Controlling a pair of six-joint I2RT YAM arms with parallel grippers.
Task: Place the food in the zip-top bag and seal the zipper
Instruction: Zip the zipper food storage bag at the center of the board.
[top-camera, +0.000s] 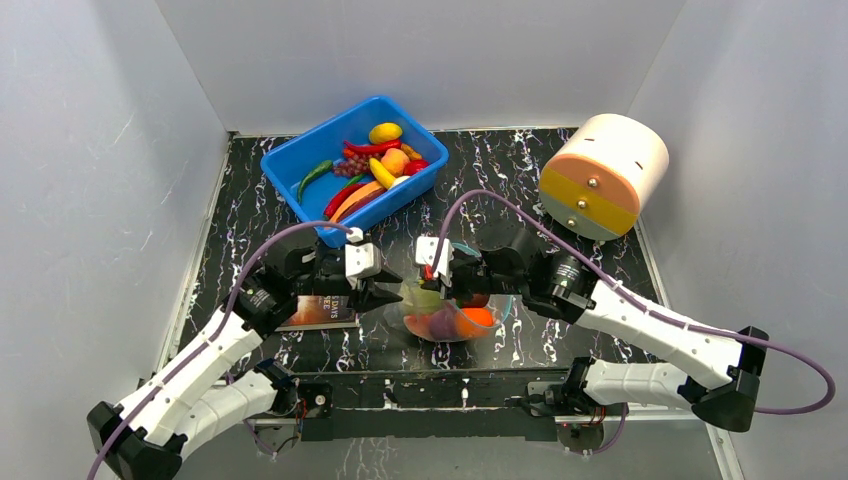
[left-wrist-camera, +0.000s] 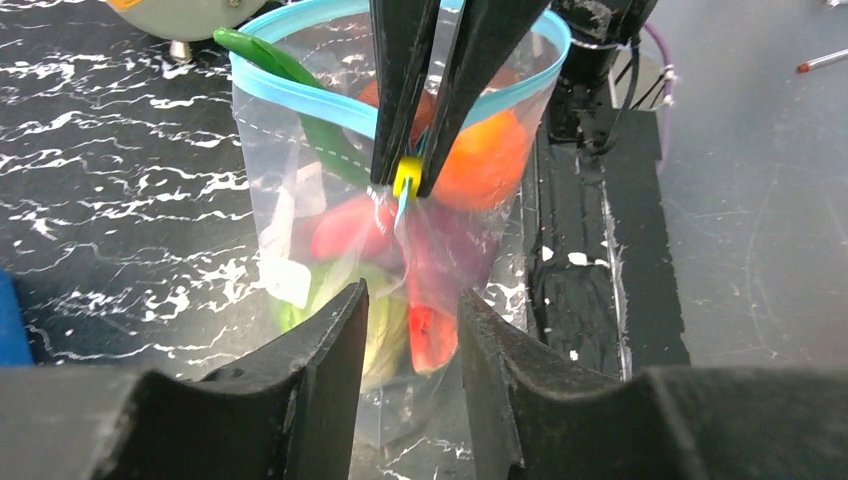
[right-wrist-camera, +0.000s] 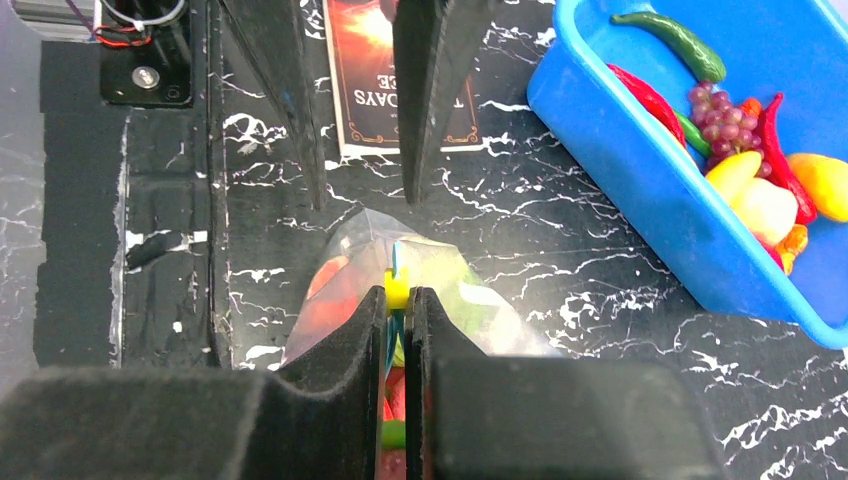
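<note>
- The right gripper (right-wrist-camera: 397, 298) has its fingers pressed together on a small yellow tab (right-wrist-camera: 397, 290) at one end of the zipper (left-wrist-camera: 300, 95). The tab sits right at the fingertips.
- The left gripper (left-wrist-camera: 410, 350) has its fingers apart with nothing between them. The zip-top bag (left-wrist-camera: 300, 230) stands just beyond their tips and does not seem to touch them.
- Inside the bag, ahead of the left fingers, are an orange (left-wrist-camera: 485, 160), a green bean (left-wrist-camera: 265, 55) poking over the rim, and a watermelon slice (left-wrist-camera: 432, 335) low down. Red and purple pieces lie among them.
- Past the pinched tab, the blue-green strip curves round in an open loop, so the mouth is not sealed.
- More toy food lies in the blue bin (right-wrist-camera: 620, 180), well off to one side of the right fingers.
- Loading appears to be done for this bag, and sealing is the step in hand.
- The next move likely calls for the left fingers to close on the bag's edge facing the tab and hold it taut. The strip can then be pressed shut along its length, though the crinkly film may slip or bunch.
</note>
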